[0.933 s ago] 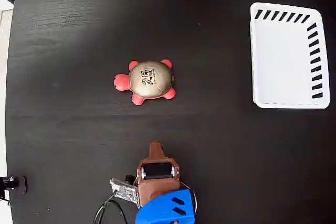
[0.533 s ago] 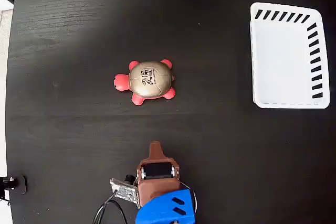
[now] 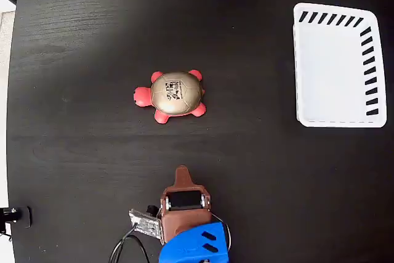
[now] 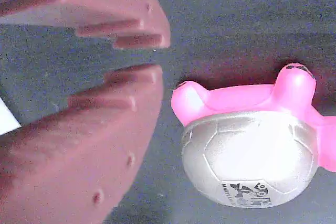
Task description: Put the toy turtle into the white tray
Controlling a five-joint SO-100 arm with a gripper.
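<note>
Sitting untouched mid-table, toy turtle (image 3: 172, 95) — gripper (image 3: 181, 171) idling near the bottom edge, jaws narrowly parted and empty — white tray (image 3: 337, 121) waiting by the right edge, everything left.

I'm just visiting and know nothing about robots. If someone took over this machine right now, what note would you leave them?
Gripper: brown two-finger claw, empty, jaws a small gap apart in the wrist view, short of the turtle.
Toy turtle: gold-shelled, red-limbed squishy toy, on the black table, untouched.
White slotted plastic tray: far right in the fixed view, nothing in it.
Done: nothing yet.
Left: reach, grasp, carry to tray, release.
</note>
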